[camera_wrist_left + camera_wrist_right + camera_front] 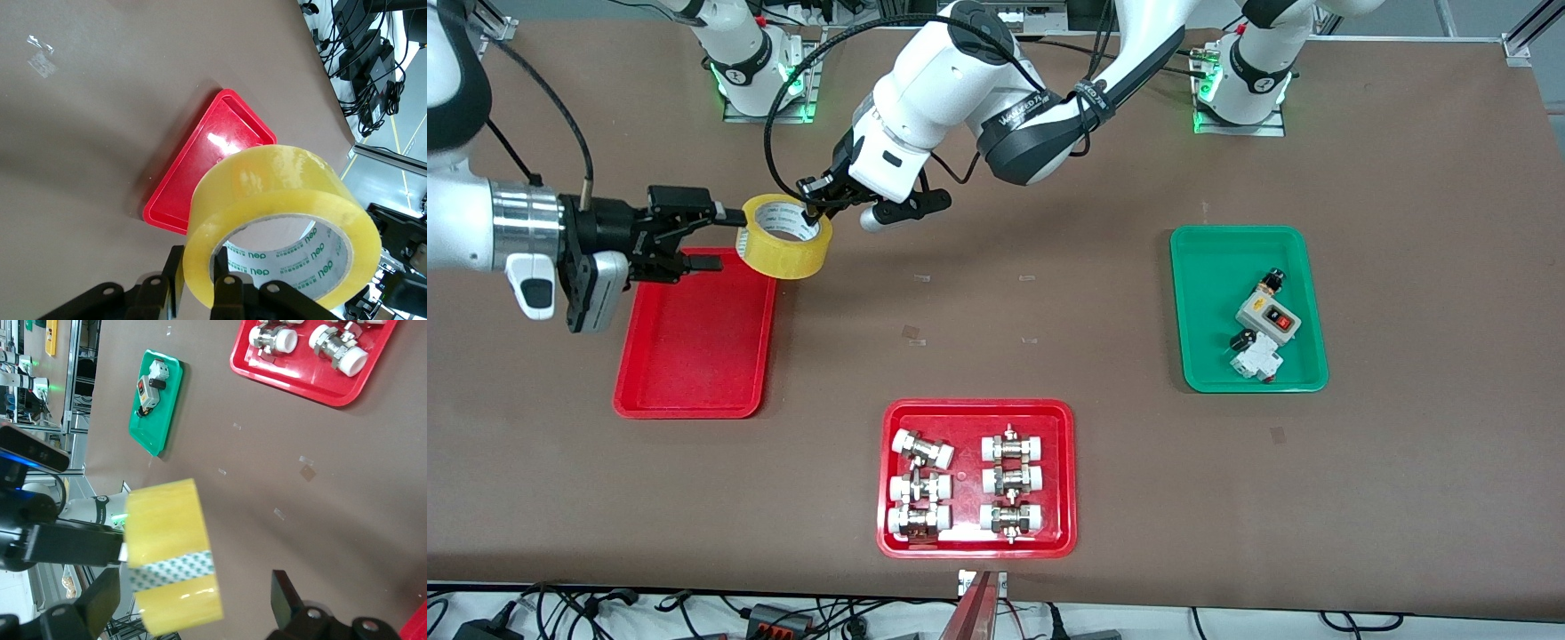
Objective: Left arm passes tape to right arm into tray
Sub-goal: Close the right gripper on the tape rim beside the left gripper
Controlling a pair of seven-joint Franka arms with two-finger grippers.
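Right gripper (710, 238) hangs over my red tray (694, 347), fingers spread wide around the near edge of the yellow tape roll (783, 236) without closing. Left gripper (811, 203) pinches the roll's wall, holding it aloft above the tray's corner.

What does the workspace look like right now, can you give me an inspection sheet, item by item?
Surface: brown table, bits of clear tape stuck on it.
Job's things: tape in the air over a corner of the bare red tray.
Clutter: green tray with a grey switch box; second red tray of white-capped fittings, nearest the front camera.
Grippers: left gripper shut on the tape's wall; right gripper open, fingers either side of the roll, not gripping.
Cables: black cables looped along both arms.
Surroundings: leads and plugs along the table edge nearest the front camera.
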